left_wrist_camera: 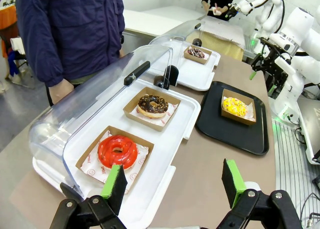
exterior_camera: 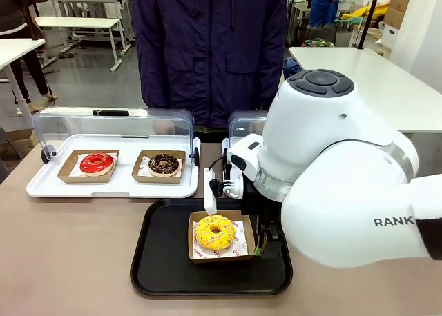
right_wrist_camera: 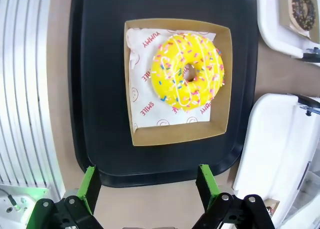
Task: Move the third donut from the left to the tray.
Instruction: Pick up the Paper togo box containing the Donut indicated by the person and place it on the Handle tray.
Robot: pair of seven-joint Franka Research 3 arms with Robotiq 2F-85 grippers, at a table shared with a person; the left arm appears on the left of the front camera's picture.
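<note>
One yellow donut [right_wrist_camera: 188, 71] sits in its cardboard holder [right_wrist_camera: 178, 83] on my black tray [right_wrist_camera: 100, 89], while my right claw [right_wrist_camera: 148, 189] hangs spread and empty above the tray's edge, and my left claw [left_wrist_camera: 175, 186] gapes empty too.

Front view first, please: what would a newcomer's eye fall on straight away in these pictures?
The yellow-iced donut catches the eye first, sitting in its cardboard holder on the black tray at the table's near middle. Just beside it hangs the right gripper, open and holding nothing, under the bulky white arm. Behind, to the left, a red-iced donut and a chocolate donut sit in a white display tray.
</note>
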